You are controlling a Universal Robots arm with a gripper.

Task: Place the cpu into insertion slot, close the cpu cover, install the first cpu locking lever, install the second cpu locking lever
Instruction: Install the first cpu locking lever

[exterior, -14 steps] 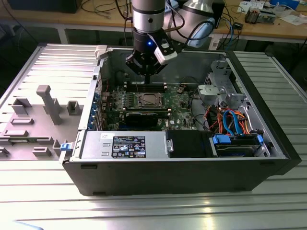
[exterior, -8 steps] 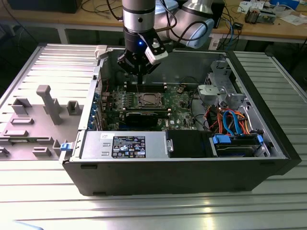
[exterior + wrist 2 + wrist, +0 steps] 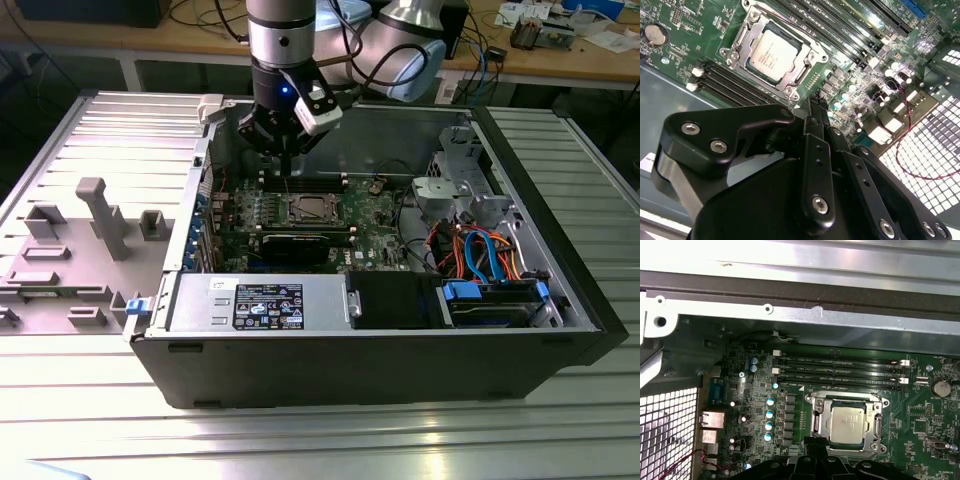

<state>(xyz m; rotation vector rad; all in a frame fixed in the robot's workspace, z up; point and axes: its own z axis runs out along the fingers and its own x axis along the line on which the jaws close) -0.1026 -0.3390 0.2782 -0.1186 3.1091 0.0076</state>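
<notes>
The cpu (image 3: 772, 52) lies flat in the insertion slot (image 3: 732, 60) on the green board, its silver-grey top showing. The cpu cover (image 3: 801, 65) lies down around it as a silvery frame, and the chip shows through its window. In the first wrist view the cpu (image 3: 847, 422) and the cpu cover (image 3: 815, 404) look the same. My gripper (image 3: 814, 102) hovers above the board just off the socket's edge, its narrow black fingers shut on nothing. In the exterior view the gripper (image 3: 287, 178) hangs over the back of the open case, behind the cpu (image 3: 305, 209).
Long memory slots (image 3: 840, 372) run along both sides of the socket. A long black card (image 3: 295, 245) lies in front of it. The power supply (image 3: 260, 300) and a drive cage with cables (image 3: 480, 255) line the case. A grey fixture plate (image 3: 100, 220) lies at the exterior view's left.
</notes>
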